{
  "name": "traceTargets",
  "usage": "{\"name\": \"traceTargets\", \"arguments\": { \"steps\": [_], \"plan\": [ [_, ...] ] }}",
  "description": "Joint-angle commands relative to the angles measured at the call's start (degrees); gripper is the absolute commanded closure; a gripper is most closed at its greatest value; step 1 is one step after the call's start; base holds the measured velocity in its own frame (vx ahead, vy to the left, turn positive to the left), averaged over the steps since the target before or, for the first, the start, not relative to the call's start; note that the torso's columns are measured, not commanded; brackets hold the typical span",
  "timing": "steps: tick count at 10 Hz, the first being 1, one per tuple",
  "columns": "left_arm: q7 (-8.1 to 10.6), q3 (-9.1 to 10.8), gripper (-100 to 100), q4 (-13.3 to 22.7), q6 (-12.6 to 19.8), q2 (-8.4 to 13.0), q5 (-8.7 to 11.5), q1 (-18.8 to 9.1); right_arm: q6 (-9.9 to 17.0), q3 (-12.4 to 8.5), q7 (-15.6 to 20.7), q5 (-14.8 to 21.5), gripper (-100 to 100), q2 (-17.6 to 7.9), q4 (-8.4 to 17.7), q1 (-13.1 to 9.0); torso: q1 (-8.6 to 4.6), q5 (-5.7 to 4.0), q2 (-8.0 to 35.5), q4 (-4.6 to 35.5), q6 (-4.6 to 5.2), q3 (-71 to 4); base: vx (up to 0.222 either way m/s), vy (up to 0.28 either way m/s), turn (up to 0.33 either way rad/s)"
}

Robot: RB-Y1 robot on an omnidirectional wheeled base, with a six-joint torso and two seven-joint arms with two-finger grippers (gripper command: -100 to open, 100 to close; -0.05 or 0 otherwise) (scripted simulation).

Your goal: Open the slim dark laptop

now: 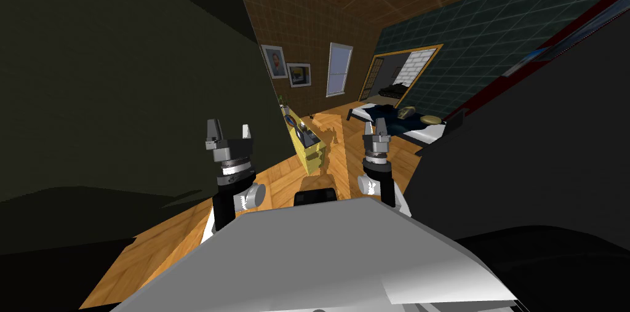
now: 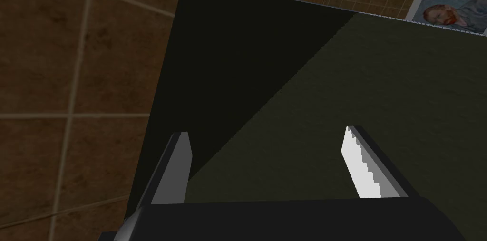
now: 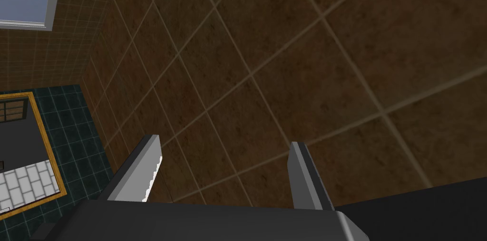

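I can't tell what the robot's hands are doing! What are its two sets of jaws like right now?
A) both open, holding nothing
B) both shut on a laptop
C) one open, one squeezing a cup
A: the left gripper and the right gripper are both held up in front of the robot, each with its jaws standing apart and nothing between them.
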Motion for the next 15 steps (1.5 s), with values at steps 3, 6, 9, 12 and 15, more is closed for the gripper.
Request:
{"name": "traceTargets", "arguments": {
  "steps": [3,6,9,12,15],
  "plan": [
    [0.00,0.00,0,0.0,0.0,0.0,0.0,0.0,0.0,0.0,0.0,0.0,0,0.0,0.0,0.0,0.00,0.00,10.0,10.1,0.00,-20.1,0.000,0.000,0.000],
    [0.00,0.00,0,0.0,0.0,0.0,0.0,0.0,0.0,0.0,0.0,0.0,0,0.0,0.0,0.0,0.00,0.00,22.7,22.7,0.00,-45.4,0.000,0.000,0.000],
    [0.00,0.00,0,0.0,0.0,0.0,0.0,0.0,0.0,0.0,0.0,0.0,0,0.0,0.0,0.0,0.00,0.00,35.4,35.4,0.00,-70.7,0.000,0.000,0.000],
    [-0.89,0.69,-100,1.4,2.9,3.5,-0.8,-0.1,0.0,0.0,0.0,0.0,0,0.0,0.0,0.0,-0.17,-0.05,41.9,42.0,0.00,-84.3,0.058,-0.059,-0.006],
    [-2.02,1.57,-100,3.1,6.7,5.3,-1.9,-0.3,0.0,0.0,0.0,0.0,0,0.0,0.0,0.0,-0.05,-0.02,42.2,42.3,-0.01,-84.6,0.103,-0.095,-0.008]
  ]
}}
